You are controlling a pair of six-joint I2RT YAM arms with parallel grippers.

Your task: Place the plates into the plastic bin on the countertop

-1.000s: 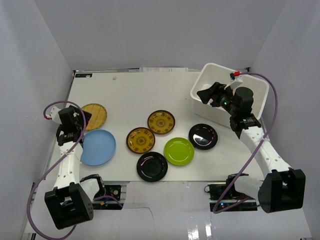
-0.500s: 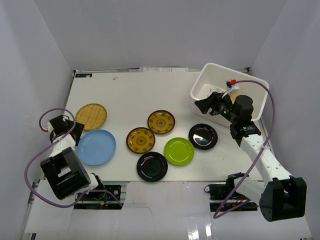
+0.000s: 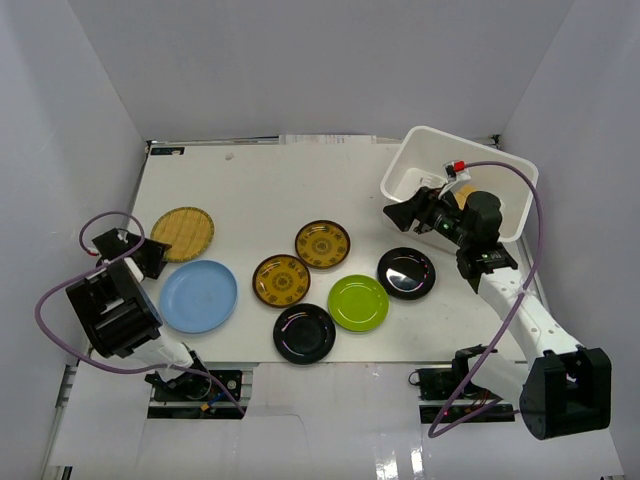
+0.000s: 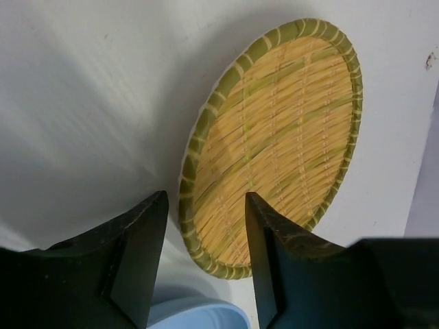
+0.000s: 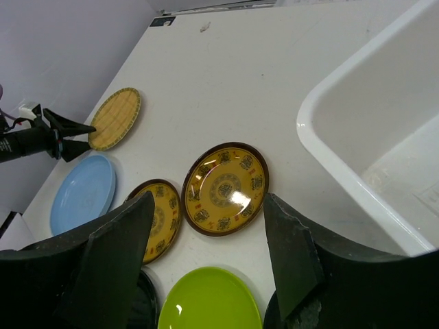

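Note:
Seven plates lie on the countertop [image 3: 260, 190]: a yellow woven one [image 3: 182, 233], light blue [image 3: 198, 296], two brown-rimmed [image 3: 281, 280] [image 3: 323, 244], lime green [image 3: 358, 302] and two black [image 3: 304, 333] [image 3: 406, 272]. My left gripper [image 3: 150, 256] is open at the woven plate's near-left edge. In the left wrist view that plate's [image 4: 274, 137] rim shows between the jaws of the gripper [image 4: 206, 212]. The right gripper [image 3: 395, 212] hangs open beside the left wall of the plastic bin [image 3: 420, 133]. In its wrist view the gripper [image 5: 209, 202] points toward a brown-rimmed plate [image 5: 225, 188], with the bin [image 5: 357, 130] on the right.
Grey enclosure walls stand close on the left, back and right. The countertop's metal-edged front border [image 3: 330, 365] runs just above both arm bases. A purple cable [image 3: 60, 300] loops off the left arm beyond the table's left edge.
The left arm has folded down low, its gripper staying at the woven plate's edge with narrower jaws. The right gripper has moved left from over the bin to beside its wall.

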